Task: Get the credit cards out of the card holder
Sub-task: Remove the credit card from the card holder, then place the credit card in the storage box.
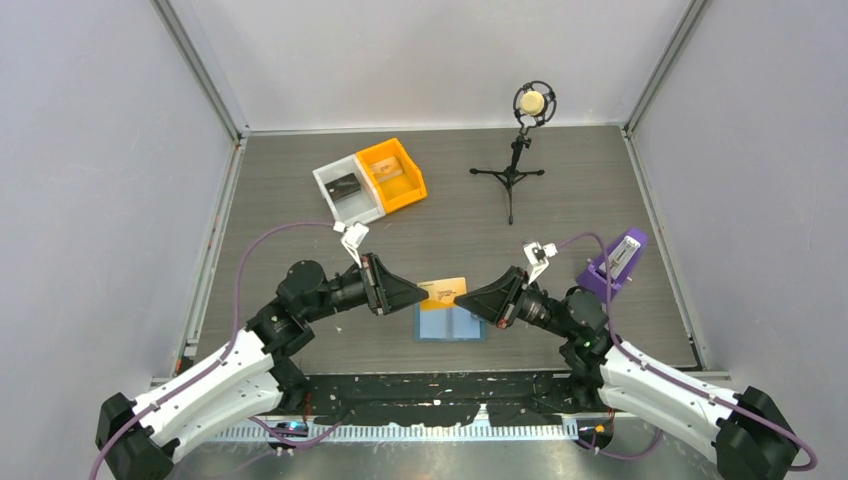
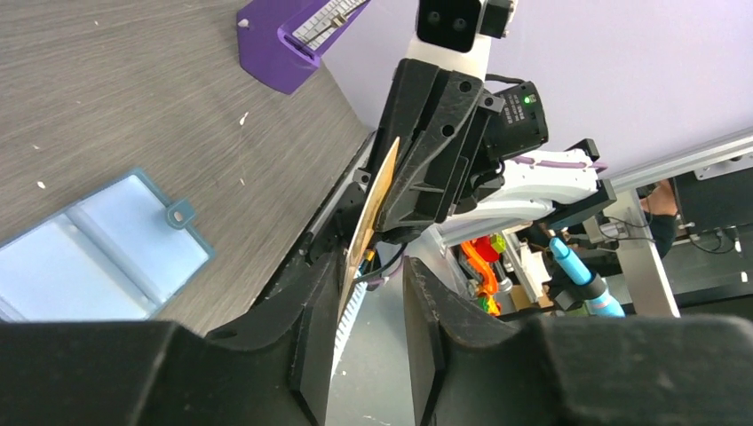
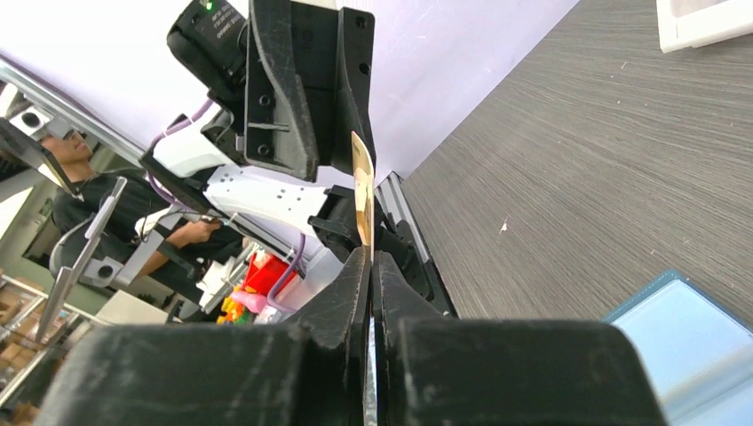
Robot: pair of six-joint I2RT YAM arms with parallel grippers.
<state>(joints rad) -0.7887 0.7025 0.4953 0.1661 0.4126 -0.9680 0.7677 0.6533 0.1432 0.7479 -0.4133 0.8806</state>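
Grey wood-grain worktop [image 1: 560, 200] between pale walls; light-blue card holder [image 1: 450, 325] lying open and flat near the arm bases; gold card [image 1: 443, 290] raised above it, pinched edge-on by right fingers [image 3: 342, 311] clamped together on one end; left fingers [image 2: 311, 311] apart, straddling the other end, card close against one of them.

Robotics lab: a grey worktop [image 1: 570, 215] boxed in by plain white panels [image 1: 430, 60] on aluminium rails [image 1: 205, 75], a tripod microphone [image 1: 533, 102], and a person [image 3: 80, 209] seated beyond.
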